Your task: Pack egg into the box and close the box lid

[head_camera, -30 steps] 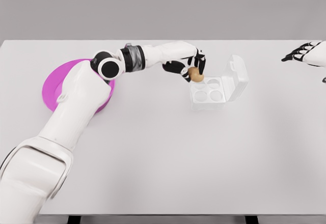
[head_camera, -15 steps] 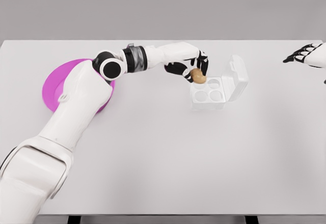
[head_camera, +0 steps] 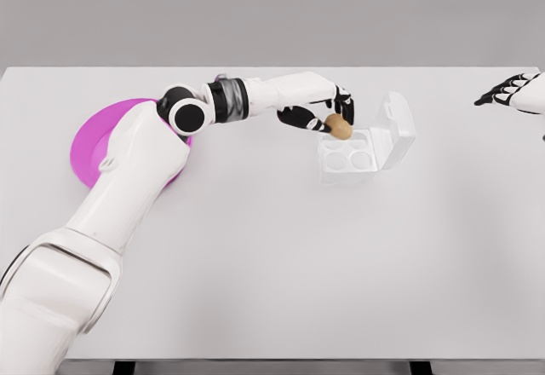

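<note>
— Egg (head_camera: pixel 339 126), where was it at that moment?

— It was a brown egg, pinched in the left hand (head_camera: pixel 326 112), whose dark fingers (head_camera: pixel 344 102) were curled around it from above and behind. It hung over the far left corner of the egg box (head_camera: pixel 348 160), close above the rim; whether it touched the tray could not be made out.

— And the box itself?

— Clear plastic, sitting on the white table (head_camera: pixel 272 264) with its lid (head_camera: pixel 396 129) standing up, hinged along the right side. Round cups showed in the tray, the near ones with nothing in them.

— What about the other arm?

— The right hand (head_camera: pixel 509 90) showed at the far right edge, well apart from the box, its fingers stretched out loosely and gripping nothing.

— Anything else on the table?

— A magenta plate (head_camera: pixel 85 145) lay at the left, partly covered by the left arm's white upper link, well apart from the box.
</note>
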Motion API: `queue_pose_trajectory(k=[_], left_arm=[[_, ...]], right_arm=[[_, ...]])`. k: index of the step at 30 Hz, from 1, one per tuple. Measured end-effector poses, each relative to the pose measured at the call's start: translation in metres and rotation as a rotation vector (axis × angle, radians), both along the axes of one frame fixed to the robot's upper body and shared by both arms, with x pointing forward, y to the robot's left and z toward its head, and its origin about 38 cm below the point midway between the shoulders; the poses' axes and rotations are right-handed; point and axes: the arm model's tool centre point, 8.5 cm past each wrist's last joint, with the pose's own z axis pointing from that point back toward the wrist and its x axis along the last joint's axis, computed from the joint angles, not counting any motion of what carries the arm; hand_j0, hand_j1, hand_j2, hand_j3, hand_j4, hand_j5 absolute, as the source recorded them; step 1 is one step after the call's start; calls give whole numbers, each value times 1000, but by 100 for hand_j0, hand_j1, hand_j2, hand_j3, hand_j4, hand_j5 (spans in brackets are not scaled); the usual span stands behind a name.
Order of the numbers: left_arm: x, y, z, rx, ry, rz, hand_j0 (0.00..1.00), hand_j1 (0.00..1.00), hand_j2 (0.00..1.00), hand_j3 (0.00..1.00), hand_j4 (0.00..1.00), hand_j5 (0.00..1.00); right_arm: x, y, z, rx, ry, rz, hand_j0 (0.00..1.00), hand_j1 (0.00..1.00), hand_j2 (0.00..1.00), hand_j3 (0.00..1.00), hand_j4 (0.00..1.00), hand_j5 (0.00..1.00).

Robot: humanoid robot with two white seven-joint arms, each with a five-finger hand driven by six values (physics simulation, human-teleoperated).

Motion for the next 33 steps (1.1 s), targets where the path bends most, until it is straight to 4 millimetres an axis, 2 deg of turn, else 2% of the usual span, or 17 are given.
queue_pose_trajectory(k=[3, 5, 16, 20, 25, 30, 33], left_arm=[[0, -1, 0, 1, 0, -2, 58, 58, 58, 58, 58, 58], [-1, -1, 0, 1, 0, -3, 63, 63, 63, 63, 63, 63], [-3, -2, -2, 0, -1, -8, 69, 69, 69, 69, 69, 69], [-6, -5, 9, -28, -30, -20, 78, 78, 78, 78, 78, 78], [-10, -7, 31, -114, -51, -38, 82, 82, 82, 82, 82, 82], [-16, 2, 35, -212, -32, -34, 87, 87, 87, 87, 87, 87], [-20, 28, 41, -271, -46, -15, 89, 89, 89, 89, 89, 89]], right_arm=[[0, 0, 0, 0, 0, 0, 100, 100, 100, 100, 100, 100], [0, 0, 0, 0, 0, 1, 100, 100, 100, 100, 100, 100], [0, 5, 1, 3, -3, 15, 100, 100, 100, 100, 100, 100], [-1, 20, 4, 10, -12, 60, 100, 100, 100, 100, 100, 100], [-4, 38, 7, 20, -16, 117, 100, 100, 100, 100, 100, 100], [-8, 45, 7, 19, -13, 145, 100, 100, 100, 100, 100, 100], [-11, 54, 6, 22, -9, 175, 100, 100, 100, 100, 100, 100]])
